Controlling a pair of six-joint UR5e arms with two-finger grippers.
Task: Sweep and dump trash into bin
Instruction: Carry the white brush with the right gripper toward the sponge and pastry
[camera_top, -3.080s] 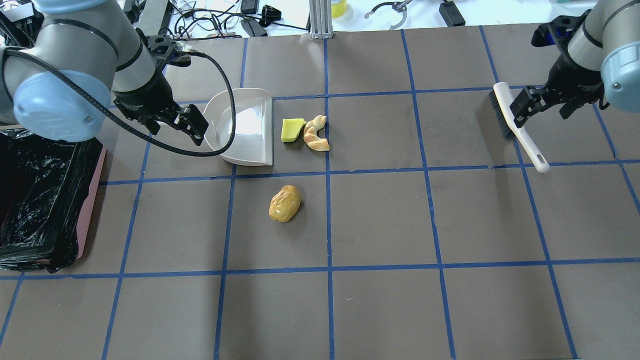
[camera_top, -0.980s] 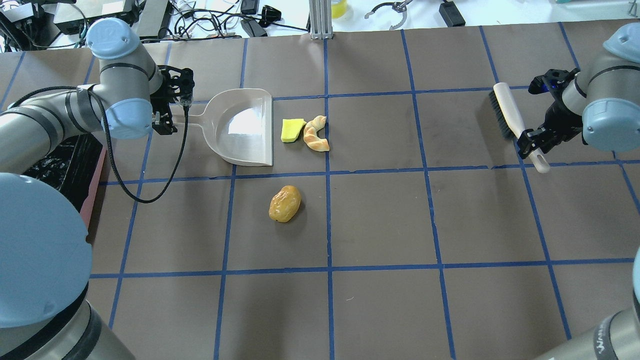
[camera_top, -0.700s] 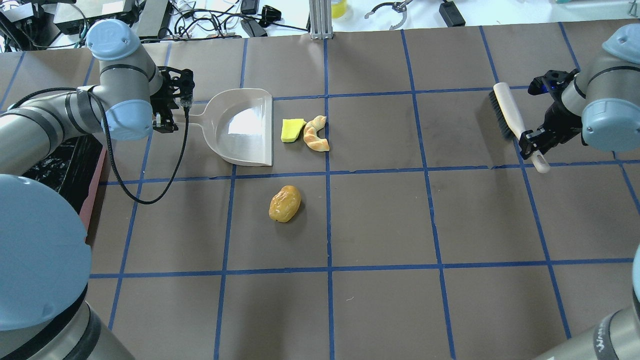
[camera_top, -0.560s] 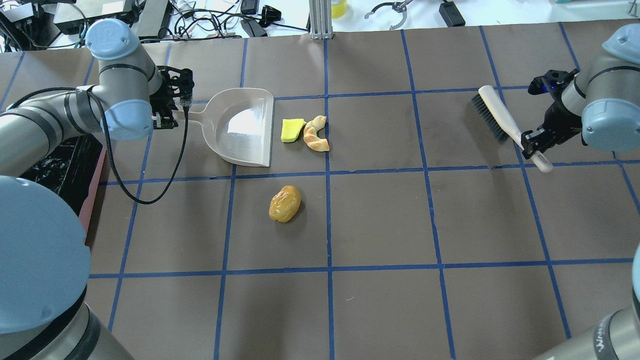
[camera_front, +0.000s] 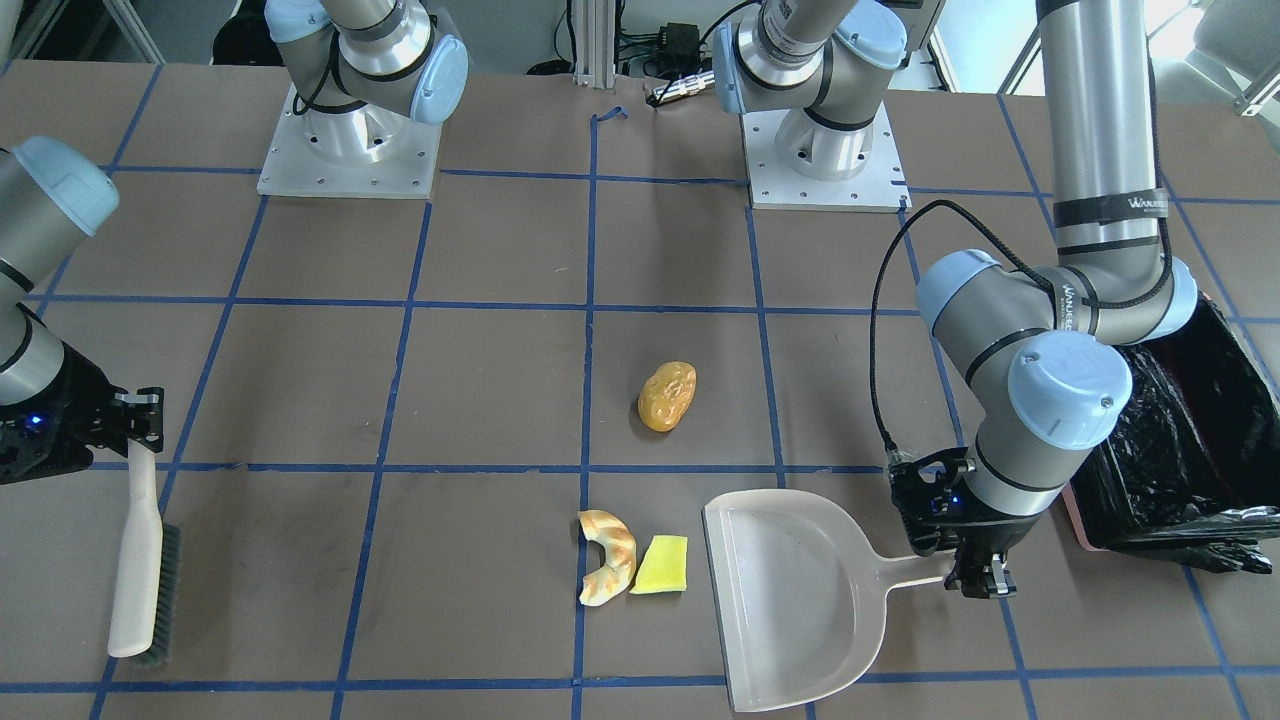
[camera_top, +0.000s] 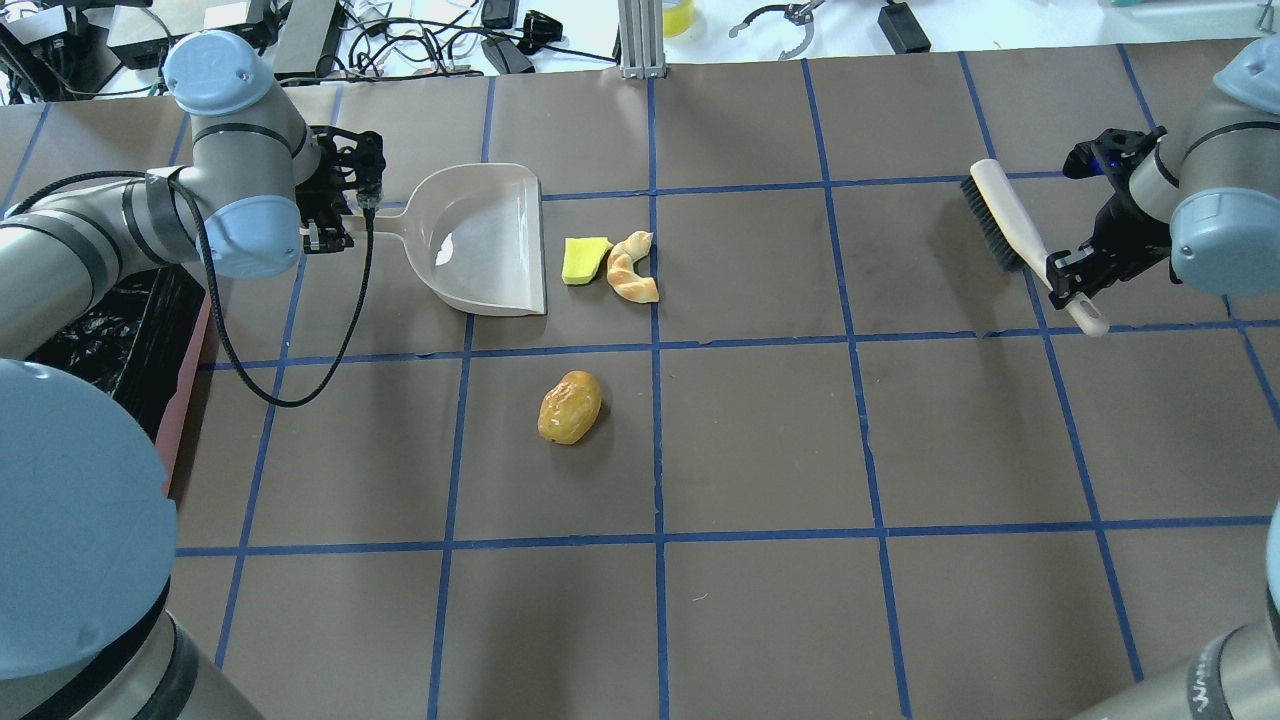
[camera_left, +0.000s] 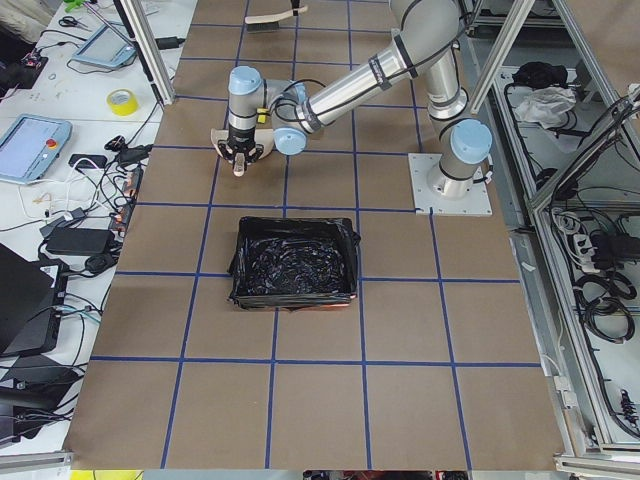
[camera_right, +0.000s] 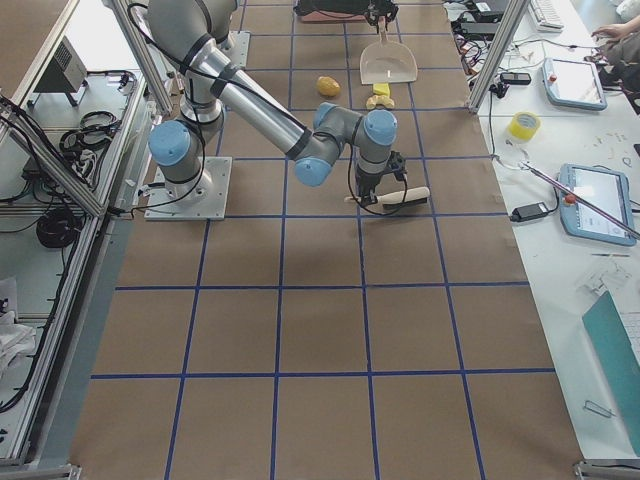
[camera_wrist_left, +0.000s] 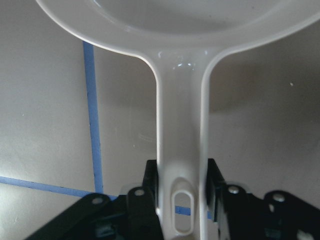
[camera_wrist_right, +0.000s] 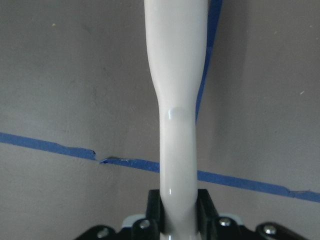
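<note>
My left gripper (camera_top: 335, 215) is shut on the handle of the pale dustpan (camera_top: 485, 240); the left wrist view shows the fingers (camera_wrist_left: 150, 185) clamped on the handle (camera_wrist_left: 180, 140). The dustpan's open lip faces the yellow-green wedge (camera_top: 585, 259) and the tan croissant (camera_top: 632, 266) just beside it. The orange-brown oval (camera_top: 570, 407) lies nearer me, alone. My right gripper (camera_top: 1065, 280) is shut on the white brush's (camera_top: 1000, 215) handle (camera_wrist_right: 177, 100) at the far right. The black-lined pink bin (camera_front: 1180, 450) stands at the table's left end.
Brown table covering with a blue tape grid (camera_top: 655, 440). Cables and tools (camera_top: 500, 30) lie beyond the far edge. The left arm's elbow (camera_front: 1060, 390) hangs beside the bin. The two arm bases (camera_front: 345, 150) are on my side of the table.
Both grippers came down and shut on their handles. Since then the dustpan has shifted slightly away and tilted, and the brush has been raised and turned, its bristle end swinging leftward.
</note>
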